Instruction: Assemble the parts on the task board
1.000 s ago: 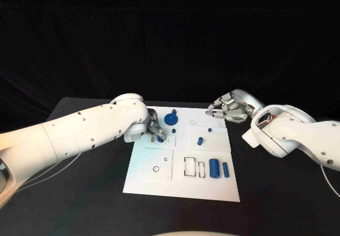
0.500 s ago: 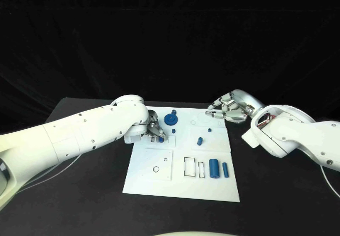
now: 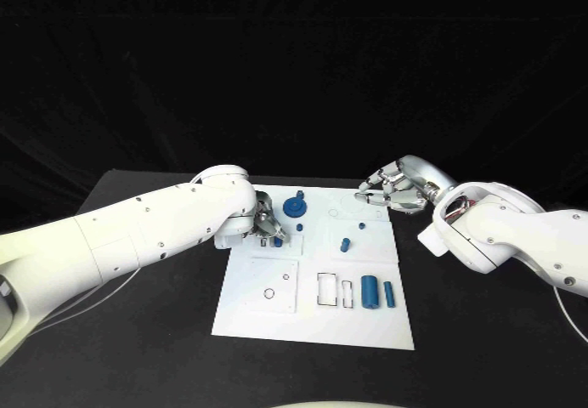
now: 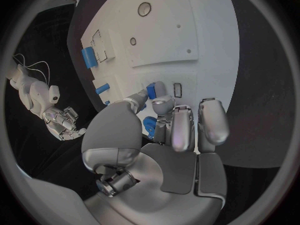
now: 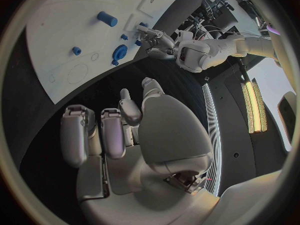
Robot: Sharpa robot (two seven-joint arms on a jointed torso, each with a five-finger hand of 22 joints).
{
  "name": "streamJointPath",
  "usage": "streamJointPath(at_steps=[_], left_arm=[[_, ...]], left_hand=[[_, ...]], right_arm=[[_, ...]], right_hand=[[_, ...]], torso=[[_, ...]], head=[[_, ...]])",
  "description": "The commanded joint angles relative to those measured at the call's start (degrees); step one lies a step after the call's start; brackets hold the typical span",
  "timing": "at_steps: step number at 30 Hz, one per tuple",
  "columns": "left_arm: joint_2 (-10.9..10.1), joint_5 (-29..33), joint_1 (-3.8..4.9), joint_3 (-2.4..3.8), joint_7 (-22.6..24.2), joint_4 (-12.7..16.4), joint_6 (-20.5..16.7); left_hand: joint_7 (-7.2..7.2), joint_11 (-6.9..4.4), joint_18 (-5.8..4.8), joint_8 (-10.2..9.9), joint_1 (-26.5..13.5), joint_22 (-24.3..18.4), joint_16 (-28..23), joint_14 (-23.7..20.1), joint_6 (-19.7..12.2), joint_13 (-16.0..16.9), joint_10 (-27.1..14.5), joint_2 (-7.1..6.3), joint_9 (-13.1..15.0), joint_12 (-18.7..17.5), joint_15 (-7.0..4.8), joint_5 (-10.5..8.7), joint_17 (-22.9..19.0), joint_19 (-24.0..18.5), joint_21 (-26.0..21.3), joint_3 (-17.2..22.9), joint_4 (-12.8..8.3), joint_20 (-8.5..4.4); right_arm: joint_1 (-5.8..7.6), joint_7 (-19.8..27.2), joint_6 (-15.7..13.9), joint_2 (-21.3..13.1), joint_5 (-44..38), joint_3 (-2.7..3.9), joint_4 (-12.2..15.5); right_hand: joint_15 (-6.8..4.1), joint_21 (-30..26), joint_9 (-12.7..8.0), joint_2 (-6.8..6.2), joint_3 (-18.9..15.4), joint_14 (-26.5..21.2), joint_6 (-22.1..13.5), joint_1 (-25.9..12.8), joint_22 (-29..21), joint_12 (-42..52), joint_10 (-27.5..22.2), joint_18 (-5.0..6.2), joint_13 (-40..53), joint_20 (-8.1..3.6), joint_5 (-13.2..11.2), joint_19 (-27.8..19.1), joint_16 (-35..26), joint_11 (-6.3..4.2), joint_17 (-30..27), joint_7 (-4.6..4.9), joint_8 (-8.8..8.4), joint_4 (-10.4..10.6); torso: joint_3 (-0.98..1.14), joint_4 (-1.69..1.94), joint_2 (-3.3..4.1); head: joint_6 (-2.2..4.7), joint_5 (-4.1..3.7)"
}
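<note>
Several blue parts [image 3: 369, 291] lie loose on the task board [image 3: 316, 323] at your 5 o'clock in the head view, so assembly looks unfinished. Left wrist view: your left hand [image 4: 164, 116] pinches a small blue part [image 4: 151, 91] at a board slot. Right wrist view: your right hand [image 5: 119, 122] hovers empty, fingers loosely curled.

A black surface [image 3: 147, 340] spreads beneath the work area, backed by a dark curtain [image 3: 294, 85]. A thin pale cable [image 3: 92, 299] hangs from your left arm, above the surface.
</note>
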Motion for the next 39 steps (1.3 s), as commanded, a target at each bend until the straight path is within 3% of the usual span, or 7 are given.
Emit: streamJointPath(at_steps=[1, 12, 20, 28, 32, 34, 39], left_arm=[[0.1, 0.3, 0.01, 0.02, -2.1, -0.1, 0.5], [-0.7, 0.2, 0.00, 0.16, -1.5, 0.6, -1.7], [-1.6, 0.7, 0.02, 0.42, -1.4, 1.6, -3.3], [-3.1, 1.2, 0.12, 1.63, -1.2, 3.0, -4.7], [-4.4, 2.0, 0.72, 2.52, -0.7, 3.9, -4.8], [-5.1, 2.4, 1.45, 3.01, -0.8, 4.0, -4.3], [-5.4, 2.6, 3.69, 3.55, 0.2, 2.4, -5.5]], left_hand=[[0.15, -0.04, -1.17, -0.2, 0.0, 0.0, -0.4, 2.9, 0.0, 0.0, 0.3, 0.48, -0.1, 0.2, -0.28, -0.06, 3.8, 0.2, 0.3, -0.5, 0.1, -0.02], [0.15, -0.03, -1.13, -0.5, -1.8, 0.0, -0.4, 2.9, 0.2, 0.0, 0.2, -0.71, -0.2, 0.4, -0.27, -0.08, 3.9, 0.2, 0.2, -7.6, 3.3, -0.01], [0.25, 0.04, -1.06, -0.6, -0.6, -0.4, -0.5, 2.9, -0.3, -1.3, -0.5, -0.27, -0.2, -0.6, -0.26, -0.06, 3.9, 0.0, 0.0, -12.1, 4.9, -0.04], [0.53, 0.29, -0.85, -0.7, 1.7, -1.4, -0.6, 2.9, -1.1, -3.5, -1.8, 0.34, 0.0, -2.6, -0.09, -0.05, 3.9, -0.5, -0.6, -15.3, 5.5, 0.07], [1.25, 0.91, -0.22, -1.3, 5.8, -4.8, -0.8, 2.8, -2.8, -9.6, -5.4, 0.80, -0.2, -8.5, 0.34, 0.01, 3.8, -2.3, -2.5, -16.5, 4.7, 0.35], [1.98, 1.54, -0.09, -2.2, 8.1, -5.5, -0.9, 2.8, -4.3, -14.2, -8.4, 1.54, -0.7, -13.1, 0.82, -0.02, 3.7, -2.7, -3.0, -16.4, 4.3, 0.57], [3.51, 2.85, 0.18, -4.9, 9.4, -7.1, -0.9, 2.8, -7.3, -15.6, -10.1, 1.54, -2.5, -14.7, 1.86, -0.06, 3.7, -3.4, -4.0, -17.6, 5.3, 1.21]], right_arm=[[-0.03, 0.2, 0.6, 0.0, -0.2, 0.00, 0.1], [-0.03, 0.3, 0.5, 0.0, -0.2, 0.00, -0.1], [-0.04, 0.3, 0.5, 0.0, -0.2, 0.00, -0.3], [-0.04, 0.3, 0.5, 0.0, -0.2, 0.00, -0.6], [-0.04, 0.4, 0.4, 0.0, -0.2, -0.01, -0.8], [-0.04, 0.4, 0.4, 0.0, -0.2, -0.01, -0.8], [-0.04, 0.3, 0.3, 0.0, -0.2, -0.01, -1.0]], right_hand=[[-0.35, -0.3, 0.1, 0.11, -0.3, 2.9, -0.2, -0.4, 8.0, -0.3, -0.3, 0.64, -0.1, -0.14, 0.1, -0.4, -0.4, -0.12, 1.8, -0.22, 0.24, 0.0], [-0.35, -0.4, 0.1, 0.11, -0.4, 2.9, -0.2, -0.5, 8.0, -0.3, -0.3, 0.66, -0.1, -0.14, 0.1, -0.5, -0.4, -0.12, 1.7, -0.22, 0.24, 0.1], [-0.35, -0.4, 0.1, 0.11, -0.4, 2.9, -0.2, -0.5, 8.0, -0.3, -0.3, 0.66, -0.1, -0.14, 0.1, -0.5, -0.4, -0.12, 1.7, -0.22, 0.24, 0.1], [-0.35, -0.4, 0.1, 0.11, -0.4, 2.9, -0.2, -0.5, 8.0, -0.3, -0.3, 0.66, -0.1, -0.14, 0.1, -0.5, -0.4, -0.12, 1.7, -0.22, 0.24, 0.1], [-0.35, -0.4, 0.1, 0.11, -0.4, 2.9, -0.2, -0.5, 8.0, -0.3, -0.3, 0.66, -0.1, -0.14, 0.1, -0.5, -0.4, -0.12, 1.7, -0.22, 0.24, 0.1], [-0.35, -0.4, 0.1, 0.11, -0.4, 2.9, -0.2, -0.5, 8.0, -0.3, -0.3, 0.66, -0.1, -0.14, 0.1, -0.5, -0.4, -0.12, 1.7, -0.22, 0.24, 0.1], [-0.35, -0.4, 0.1, 0.11, -0.4, 2.9, -0.2, -0.5, 8.0, -0.3, -0.3, 0.66, -0.1, -0.14, 0.1, -0.5, -0.4, -0.12, 1.7, -0.22, 0.24, 0.1]], torso=[[0.00, 0.00, 0.00], [-0.03, -0.02, 0.02], [0.00, 0.08, -0.05], [-0.01, 0.00, -0.04], [-0.01, 0.08, -0.03], [0.01, 0.10, -0.06], [-0.02, 0.17, -0.04]], head=[[0.04, 0.06], [0.14, -0.04], [0.16, -0.19], [0.43, -0.03], [0.67, -0.10], [0.77, -0.14], [1.26, 0.01]])
